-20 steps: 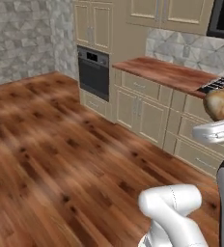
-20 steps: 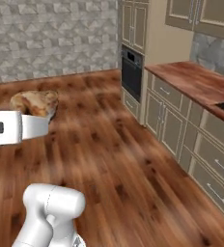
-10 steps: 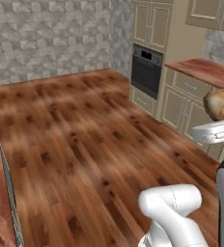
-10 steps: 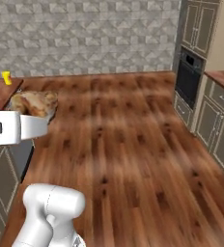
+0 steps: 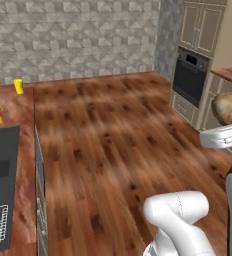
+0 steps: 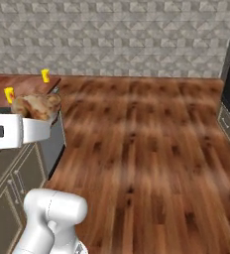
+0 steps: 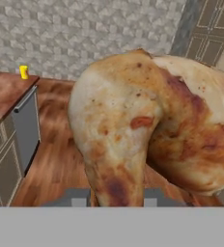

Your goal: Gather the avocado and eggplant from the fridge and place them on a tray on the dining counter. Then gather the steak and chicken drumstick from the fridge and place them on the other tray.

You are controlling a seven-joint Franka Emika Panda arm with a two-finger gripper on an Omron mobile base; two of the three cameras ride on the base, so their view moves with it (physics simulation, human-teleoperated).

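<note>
Chicken drumstick (image 7: 147, 125) clamped in the hand (image 6: 35, 119), carried above the wooden floor (image 5: 118, 130); delivery to a tray on the dining surface (image 5: 18, 150) remains.

Golden-brown chicken drumstick (image 7: 147, 130) held aloft; bone end down

Drumstick (image 7: 147, 120) above floor (image 5: 118, 135) (counter (image 5: 23, 150) left)

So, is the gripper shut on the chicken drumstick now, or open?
Shut on it: the chicken drumstick sits up against the gripper, carried above the floor.
</note>
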